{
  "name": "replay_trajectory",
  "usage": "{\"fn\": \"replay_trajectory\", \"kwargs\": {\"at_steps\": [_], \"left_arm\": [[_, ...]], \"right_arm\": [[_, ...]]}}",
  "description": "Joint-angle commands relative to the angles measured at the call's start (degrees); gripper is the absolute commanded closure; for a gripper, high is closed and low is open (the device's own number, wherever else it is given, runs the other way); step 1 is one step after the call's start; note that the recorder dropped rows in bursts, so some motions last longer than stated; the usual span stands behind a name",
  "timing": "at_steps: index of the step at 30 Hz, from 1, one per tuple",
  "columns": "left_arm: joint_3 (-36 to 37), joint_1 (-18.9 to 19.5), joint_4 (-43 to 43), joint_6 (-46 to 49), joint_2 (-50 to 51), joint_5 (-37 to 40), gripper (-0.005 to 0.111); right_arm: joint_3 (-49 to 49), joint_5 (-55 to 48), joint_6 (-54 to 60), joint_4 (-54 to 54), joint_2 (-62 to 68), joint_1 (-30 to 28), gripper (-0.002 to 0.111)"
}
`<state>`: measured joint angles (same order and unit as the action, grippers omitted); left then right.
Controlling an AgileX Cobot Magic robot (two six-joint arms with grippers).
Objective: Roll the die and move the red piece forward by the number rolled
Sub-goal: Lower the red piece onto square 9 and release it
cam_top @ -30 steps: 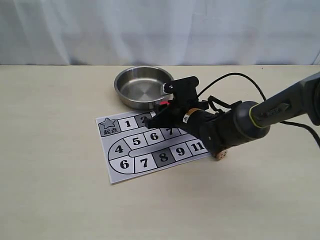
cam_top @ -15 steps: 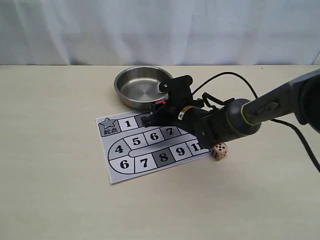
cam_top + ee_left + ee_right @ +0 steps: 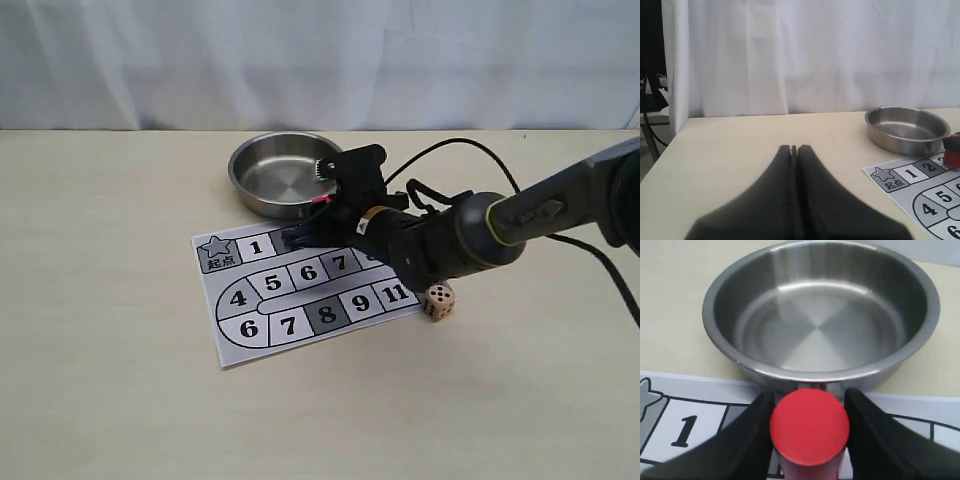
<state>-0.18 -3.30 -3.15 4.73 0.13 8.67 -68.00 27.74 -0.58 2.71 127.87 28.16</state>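
The red piece [image 3: 810, 426] stands upright on the numbered board [image 3: 238, 299], near squares 2 and 3 beside the bowl. My right gripper [image 3: 809, 393] reaches across the board and holds it, one black finger pressed on each side; in the exterior view only a sliver of the red piece [image 3: 321, 202] shows above the right gripper [image 3: 308, 228]. The die [image 3: 437, 300], a pale cube with dark pips, lies on the table just off the board's right edge by square 11. My left gripper [image 3: 794, 148] hangs shut and empty, away from the board.
A steel bowl [image 3: 285, 175] sits empty directly behind the board, close to the red piece. The right arm and its black cable [image 3: 470, 155] stretch over the board's right part. A white curtain closes off the back of the table.
The right arm has shifted a little toward the bowl, with the gripper staying around the red piece. The die, half hidden under the arm before, now shows fully.
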Motion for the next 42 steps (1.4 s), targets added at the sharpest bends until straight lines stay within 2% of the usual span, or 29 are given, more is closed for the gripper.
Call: {"fn": "replay_trajectory", "kwargs": {"at_steps": [1,4,9,15,22,42], "left_arm": [[0.2,-0.1,0.1,-0.5,-0.1,-0.5,0.107],[0.2,-0.1,0.1,-0.5,-0.1,-0.5,0.107],[0.2,-0.1,0.1,-0.5,-0.1,-0.5,0.107],[0.2,-0.1,0.1,-0.5,-0.1,-0.5,0.107],[0.2,-0.1,0.1,-0.5,-0.1,-0.5,0.107],[0.2,-0.1,0.1,-0.5,-0.1,-0.5,0.107]], "right_arm": [[0.1,-3.2,3.4,-0.2,-3.4,-0.5,0.104],[0.1,-8.1,3.4,2.4,-5.6,-2.5,0.104],[0.1,-8.4,3.4,4.3,-5.9,-5.3,0.104],[0.1,-3.6,2.9,4.2,-3.1,-5.3,0.104],[0.1,-3.7,2.7,4.1,0.0,-5.3,0.104],[0.1,-2.7,3.6,4.1,-4.0,-7.1,0.104]]}}
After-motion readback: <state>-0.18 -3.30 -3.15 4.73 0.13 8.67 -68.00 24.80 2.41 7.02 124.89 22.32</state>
